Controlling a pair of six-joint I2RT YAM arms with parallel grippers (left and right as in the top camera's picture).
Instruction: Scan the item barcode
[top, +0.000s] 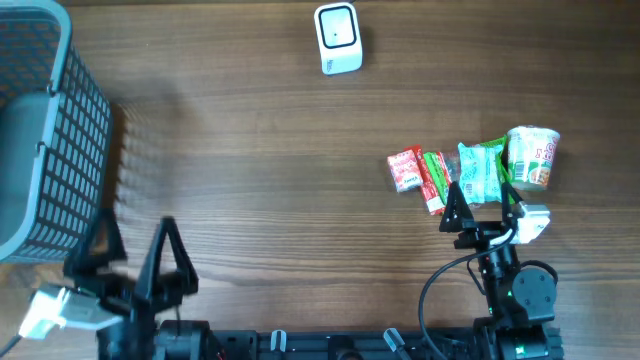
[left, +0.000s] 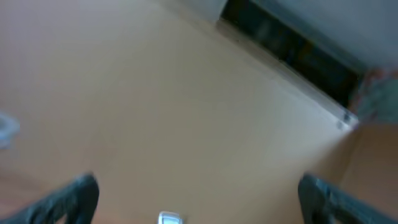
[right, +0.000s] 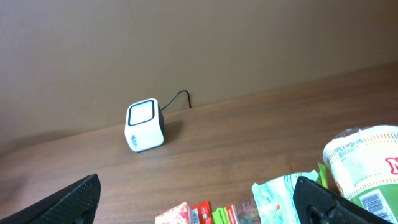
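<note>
Showed a white cube scanner (top: 338, 38) with dark-framed window, barcoded noodle cup (right: 364, 171); caught left tool (top: 136, 228), right tool (top: 480, 192) wide open, empty.

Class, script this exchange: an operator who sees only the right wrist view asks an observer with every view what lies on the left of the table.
Operator: My view shows the scanner and the snacks. What is on the left?
Observer: A teal-blue mesh basket stands at the table's left edge.
Operator: Where is the left gripper?
Observer: The left gripper is by the basket's near end, open and empty.
</note>
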